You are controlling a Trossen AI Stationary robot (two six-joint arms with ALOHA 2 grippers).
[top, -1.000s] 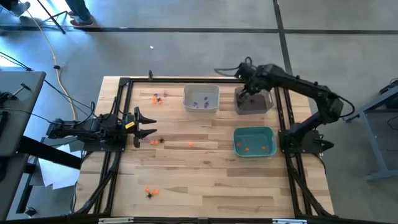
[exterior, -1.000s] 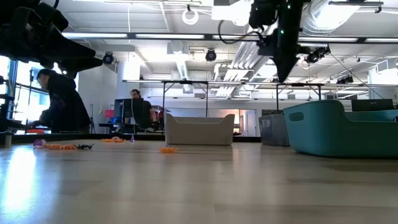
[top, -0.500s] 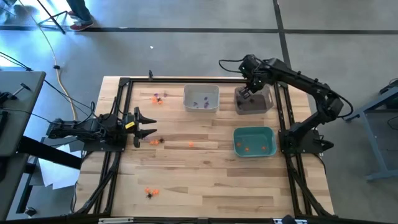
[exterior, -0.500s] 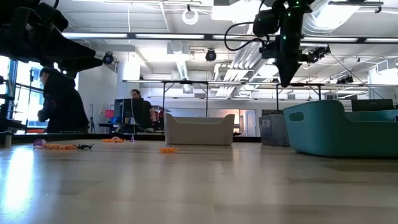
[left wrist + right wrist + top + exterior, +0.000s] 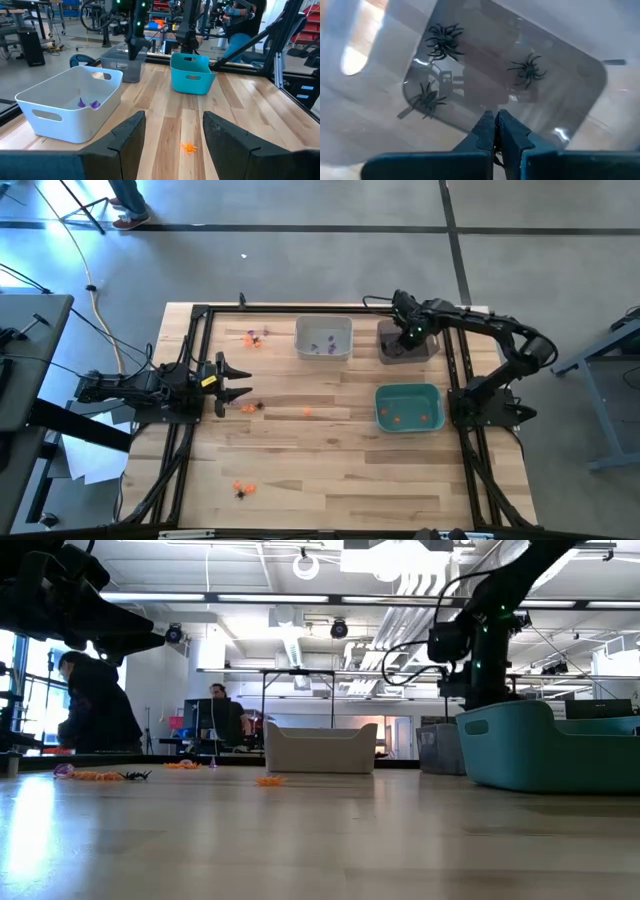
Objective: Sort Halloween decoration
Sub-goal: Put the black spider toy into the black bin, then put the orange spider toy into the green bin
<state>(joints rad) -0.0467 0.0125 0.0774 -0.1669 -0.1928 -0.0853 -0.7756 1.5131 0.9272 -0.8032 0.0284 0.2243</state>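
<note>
High view: the right claw [image 5: 404,338], lower than a second ago, is being held over the dark bin [image 5: 407,351], fingers nearly closed and seemingly empty; three black spiders [image 5: 443,40] are lying inside, so a drop is judged done. Orange trinkets [image 5: 241,488] are being left on the bench [image 5: 320,470]. The left claw [image 5: 238,381] is being kept open. No writing is being shown.

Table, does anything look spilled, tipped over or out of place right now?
Nothing spilled or tipped: the white bin, grey bin and teal bin sit upright. Loose trinkets lie unsorted on the table.
</note>
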